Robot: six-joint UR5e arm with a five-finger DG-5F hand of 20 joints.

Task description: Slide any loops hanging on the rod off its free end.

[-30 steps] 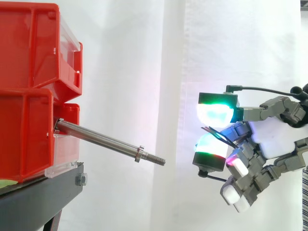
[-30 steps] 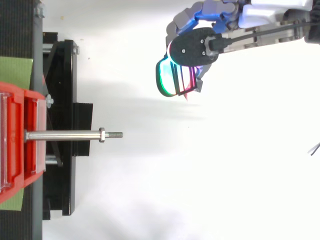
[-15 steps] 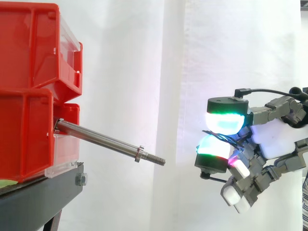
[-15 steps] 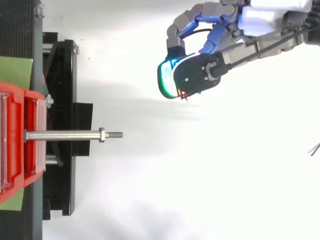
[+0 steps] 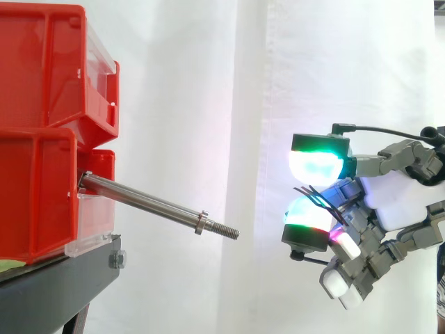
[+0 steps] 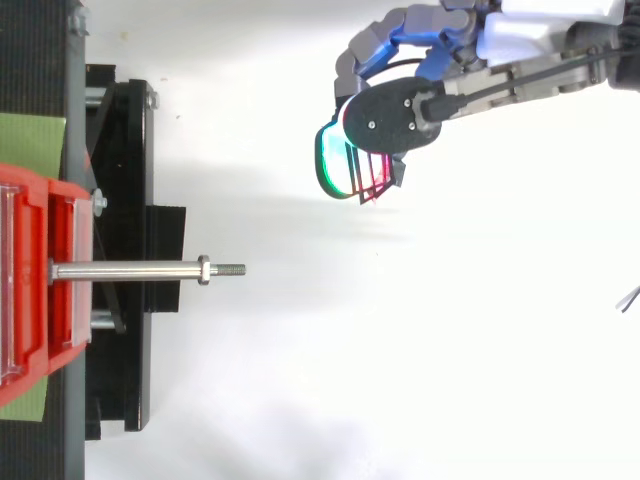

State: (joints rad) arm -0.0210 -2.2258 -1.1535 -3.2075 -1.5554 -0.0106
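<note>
Well, white curtain at the back; red bins stacked on black stand at left, prob. there as an anchor for the rod. Hand hangs in the air on the right, well apart from the rod's free end, and in top view it's off to one side of the rod's line. Rod sticks out of the lower bin w/ its threaded tip pointing right & slightly down, so anything on it can slide off that way. It's bare: nothing hanging, just a small nut near the tip. Hand is curled, two glowing pads facing each other w/ a narrow gap, and the thin dark loops sit caught between them, apparently pinched. So loops look already off the rod.
</note>
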